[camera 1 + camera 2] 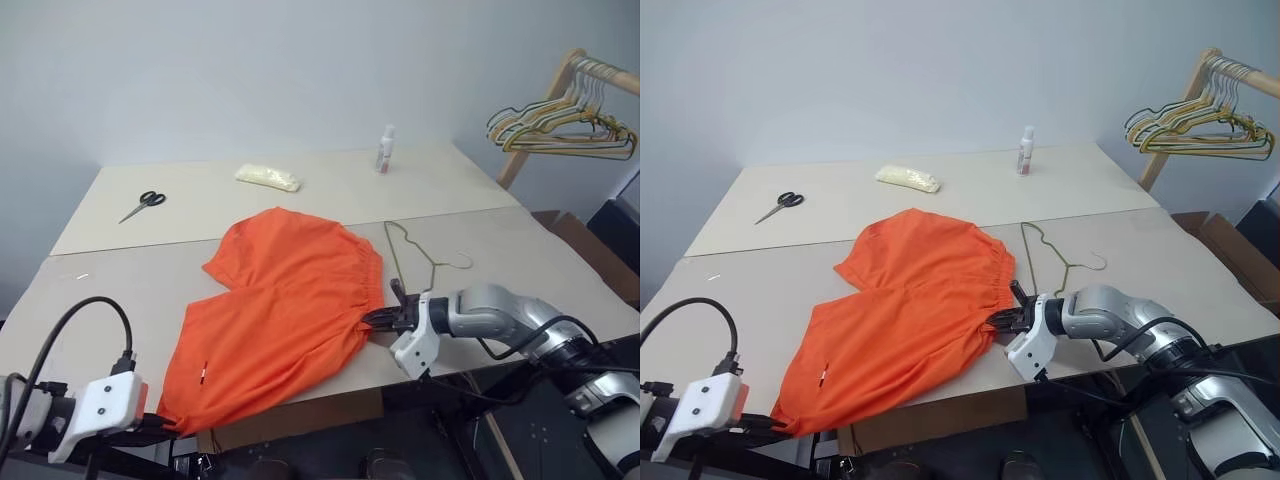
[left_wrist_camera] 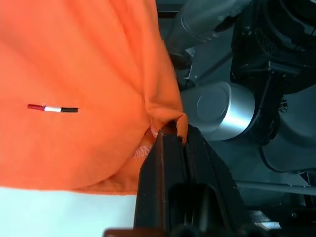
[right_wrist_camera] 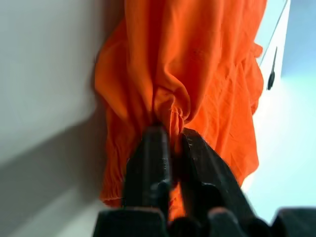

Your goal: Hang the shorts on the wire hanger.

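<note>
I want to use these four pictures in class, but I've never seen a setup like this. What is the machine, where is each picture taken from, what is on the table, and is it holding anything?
It is a humanoid robot with two arms. Two pictures come from cameras in its head, two from its wrists. On the table lie orange shorts, a wire hanger, scissors, a small bottle and a pale packet. The left gripper pinches a leg hem; the right gripper pinches the waistband. More hangers hang on a rack.

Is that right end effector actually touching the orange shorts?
Touching. In the right wrist view the right end effector has a bunched fold of the shorts between its fingers.
</note>
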Robot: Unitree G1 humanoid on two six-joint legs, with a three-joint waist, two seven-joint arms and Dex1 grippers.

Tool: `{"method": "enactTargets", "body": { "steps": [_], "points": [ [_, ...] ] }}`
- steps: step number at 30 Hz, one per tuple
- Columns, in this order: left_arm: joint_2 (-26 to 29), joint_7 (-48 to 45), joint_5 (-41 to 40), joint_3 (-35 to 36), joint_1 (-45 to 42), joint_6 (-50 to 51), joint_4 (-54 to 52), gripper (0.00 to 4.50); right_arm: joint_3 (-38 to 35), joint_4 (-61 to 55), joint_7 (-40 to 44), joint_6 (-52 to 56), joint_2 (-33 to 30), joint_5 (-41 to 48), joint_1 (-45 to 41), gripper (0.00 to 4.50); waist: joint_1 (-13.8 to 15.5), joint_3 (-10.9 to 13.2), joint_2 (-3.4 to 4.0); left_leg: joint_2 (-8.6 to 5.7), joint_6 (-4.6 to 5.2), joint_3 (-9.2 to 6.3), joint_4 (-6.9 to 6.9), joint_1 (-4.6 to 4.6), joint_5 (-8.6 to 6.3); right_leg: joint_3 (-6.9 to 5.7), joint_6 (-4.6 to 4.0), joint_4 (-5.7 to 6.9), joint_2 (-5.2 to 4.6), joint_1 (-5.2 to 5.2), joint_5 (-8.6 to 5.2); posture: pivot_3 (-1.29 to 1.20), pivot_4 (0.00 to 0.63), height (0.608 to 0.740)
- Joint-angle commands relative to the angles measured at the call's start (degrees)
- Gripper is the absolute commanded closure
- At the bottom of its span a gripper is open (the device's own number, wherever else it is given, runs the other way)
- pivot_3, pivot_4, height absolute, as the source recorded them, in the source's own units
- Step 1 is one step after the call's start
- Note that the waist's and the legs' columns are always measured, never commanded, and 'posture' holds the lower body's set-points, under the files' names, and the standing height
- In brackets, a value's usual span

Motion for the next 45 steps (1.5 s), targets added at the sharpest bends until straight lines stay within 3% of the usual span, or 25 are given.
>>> {"method": "enactTargets", "body": {
  "steps": [1,8,12,14,17,20,24,26,33,39,45],
  "points": [
    [-0.2,0.6,0.6,-1.4,-1.8,-2.0,0.3,4.07,-1.1,-0.8,2.6,-4.0,-1.7,3.2,-0.7,2.56,0.0,0.0,0.0,0.01,0.0,0.0,0.0,0.0,0.0,-0.01,0.0,-0.01,0.0,0.01,0.0,0.16,0.0,0.74],
    [1.0,-3.4,-1.7,0.9,-2.1,-2.6,2.2,1.91,0.8,-4.9,17.0,-2.9,-10.3,20.2,1.9,0.04,0.0,0.0,0.01,0.02,0.06,0.03,0.01,0.0,-0.03,-0.01,-0.02,-0.06,-0.03,0.02,-0.02,0.14,0.0,0.74],
    [0.6,-5.1,-8.5,4.0,-5.4,0.3,2.3,0.57,-1.5,-6.6,22.4,3.4,-12.8,28.3,3.7,0.0,-0.1,0.0,-0.04,0.15,0.06,0.04,0.03,0.06,-0.03,-0.05,-0.37,-0.04,0.01,0.08,-0.22,0.14,0.0,0.74],
    [-0.1,-4.1,-14.1,5.9,-9.1,3.3,2.0,0.04,-5.2,-10.3,22.5,18.4,-12.6,35.0,4.7,0.0,0.0,0.0,-0.04,0.19,0.06,0.05,0.05,0.08,-0.03,-0.06,-0.39,-0.01,0.01,0.08,-0.23,0.14,0.0,0.74],
    [-1.4,-1.4,-20.7,7.3,-15.0,7.0,1.7,0.02,-10.3,-16.0,20.8,42.8,-11.9,42.5,4.1,0.0,0.1,0.0,0.05,0.26,0.06,0.03,0.09,0.06,-0.03,-0.07,-0.44,0.03,0.02,0.03,-0.18,0.13,0.0,0.74],
    [-2.6,1.2,-24.3,5.9,-21.0,8.9,1.3,0.02,-13.6,-17.7,14.1,65.0,-8.8,41.6,2.4,0.0,0.1,0.0,0.05,0.29,0.04,0.0,0.06,0.0,-0.04,-0.13,-0.13,0.0,0.11,-0.03,0.03,0.12,0.0,0.74],
    [-4.3,5.5,-22.9,-0.6,-28.7,9.3,1.0,0.02,-16.9,-14.3,1.3,89.7,1.0,39.0,-0.4,0.0,0.4,0.0,0.02,0.25,-0.05,-0.07,0.08,-0.21,-0.03,-0.19,-0.22,-0.03,0.15,-0.17,0.11,0.1,0.0,0.74],
    [-5.2,8.0,-20.4,-4.0,-31.9,9.0,1.4,0.02,-19.0,-12.4,-3.1,97.1,5.8,39.1,-1.2,0.0,0.6,0.0,0.01,0.22,-0.11,-0.07,0.09,-0.3,-0.01,-0.19,-0.24,-0.02,0.14,-0.23,0.14,0.1,0.0,0.74],
    [-10.2,14.6,-14.5,-14.0,-42.6,9.0,4.7,0.02,-20.5,-10.0,-9.2,100.8,13.8,37.1,2.2,0.0,0.8,0.0,0.04,-0.04,-0.5,-0.2,0.08,-0.68,0.22,-0.21,-0.13,-0.09,0.0,-0.52,0.3,0.08,0.0,0.74],
    [-10.4,11.9,-14.3,-15.2,-43.2,7.2,5.8,0.02,-17.3,-12.8,-8.3,99.4,9.0,31.7,7.1,0.0,-0.4,0.0,0.06,-0.08,-0.53,-0.18,0.08,-0.75,0.24,-0.17,-0.08,-0.11,-0.01,-0.53,0.31,0.05,0.0,0.74],
    [-11.5,11.2,-15.3,-16.4,-44.8,6.6,6.4,0.02,-23.0,-16.6,-6.3,98.7,6.9,33.6,11.8,0.0,-0.7,0.0,0.05,-0.06,-0.17,-0.18,0.09,-0.59,0.04,-0.2,0.0,-0.51,0.0,-0.26,0.33,0.04,0.0,0.74]
  ]
}}
